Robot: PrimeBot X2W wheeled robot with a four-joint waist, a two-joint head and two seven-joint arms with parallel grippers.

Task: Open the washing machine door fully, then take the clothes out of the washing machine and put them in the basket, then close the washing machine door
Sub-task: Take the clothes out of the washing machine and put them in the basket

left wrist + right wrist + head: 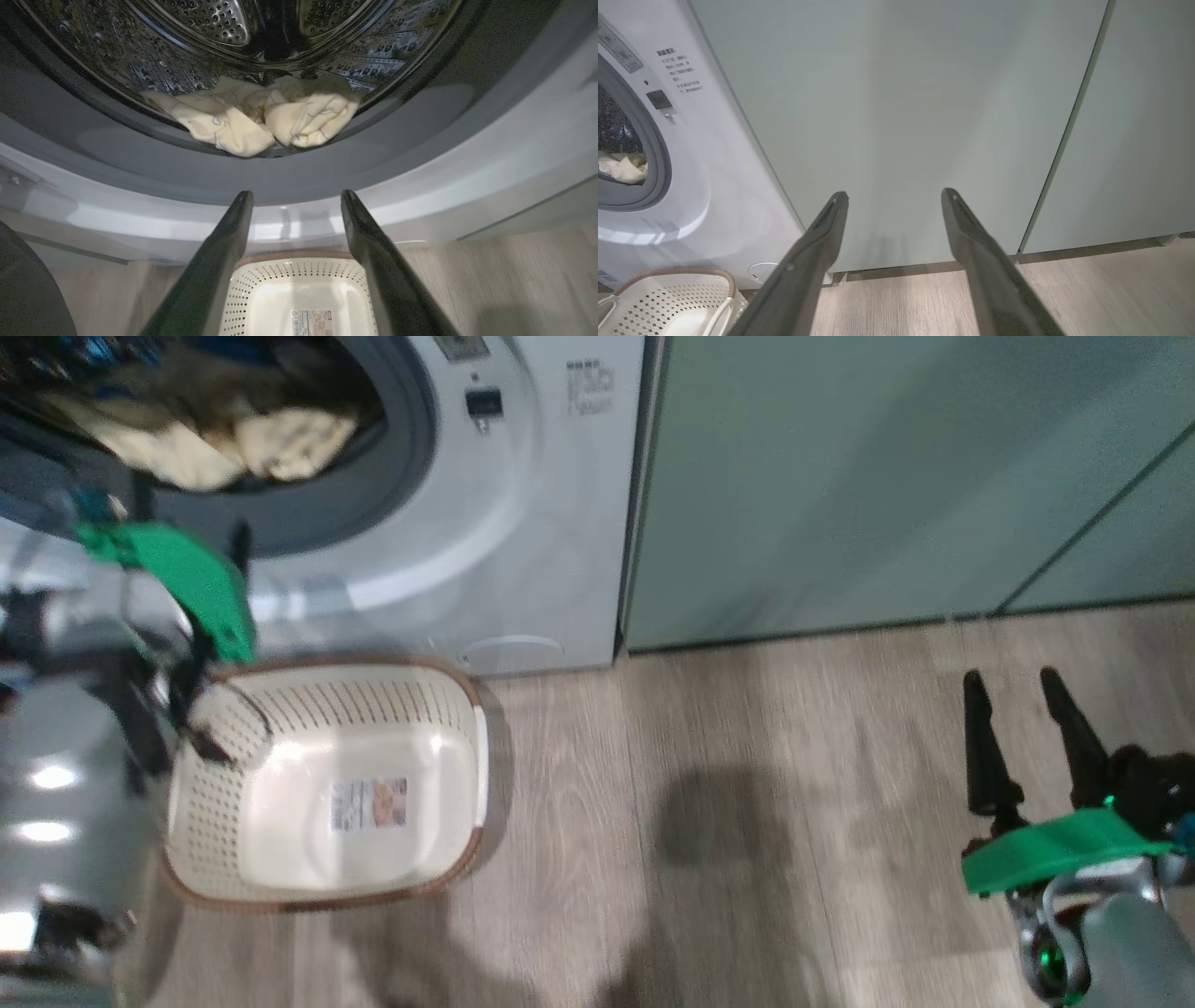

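The white washing machine [485, 523] stands with its round opening uncovered. Cream-yellow clothes [233, 448] lie bunched at the drum's front lip [261, 119], also seen small [621, 165]. A dark curve at the lower left of the left wrist view may be the washing machine door; I cannot tell. The cream basket [467, 709] sits on the floor below the opening, holding no clothes [299, 280]. My left gripper [294, 196] is open above the basket, pointing at the opening's lower rim, short of the clothes. My right gripper [1013, 679] is open over bare floor [895, 194].
Sage-green cabinet doors [887, 476] stand right of the washer and face the right gripper [901, 116]. Wood-look floor [747, 821] stretches between the basket and the right arm. A green band [177, 574] marks my left wrist beside the basket's far left corner.
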